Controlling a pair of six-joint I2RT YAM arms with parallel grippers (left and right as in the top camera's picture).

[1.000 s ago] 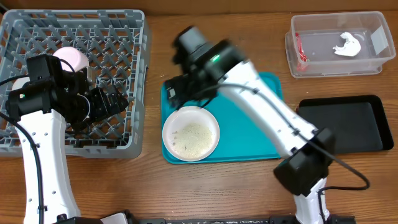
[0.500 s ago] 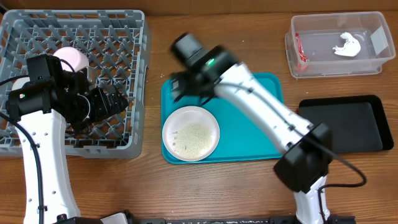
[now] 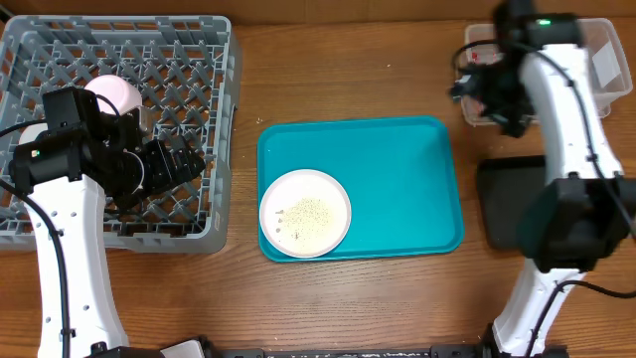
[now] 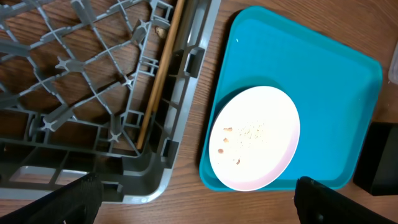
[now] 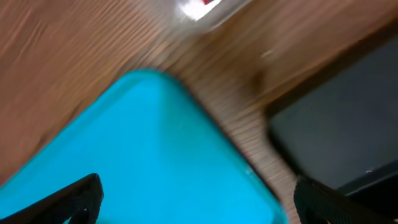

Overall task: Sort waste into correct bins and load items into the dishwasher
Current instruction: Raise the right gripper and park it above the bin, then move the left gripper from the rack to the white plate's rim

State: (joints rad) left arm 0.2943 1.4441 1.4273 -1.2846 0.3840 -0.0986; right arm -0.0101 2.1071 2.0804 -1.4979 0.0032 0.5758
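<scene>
A white plate (image 3: 305, 212) (image 4: 255, 137) scattered with rice-like crumbs (image 4: 249, 132) lies on the teal tray's (image 3: 397, 169) near left corner. My left gripper (image 3: 177, 162) (image 4: 199, 208) hangs open over the grey dish rack's (image 3: 119, 60) front right corner, with nothing between its fingers. A pale bowl (image 3: 112, 94) sits in the rack behind it. Open and not holding anything, my right gripper (image 3: 484, 94) (image 5: 199, 208) is at the left end of the clear tub (image 3: 596, 94). The red wrapper (image 3: 482, 57) (image 5: 202, 7) lies inside the tub. The right wrist view is blurred.
The black tray (image 3: 596, 199) (image 5: 348, 118) sits right of the teal tray, half hidden by my right arm. A wooden stick (image 4: 163, 68) lies along the rack's right wall. Bare wood runs between the rack and the teal tray.
My right arm has swung from the teal tray's far left corner across to the clear tub at the far right. The left arm and the plate have not moved.
</scene>
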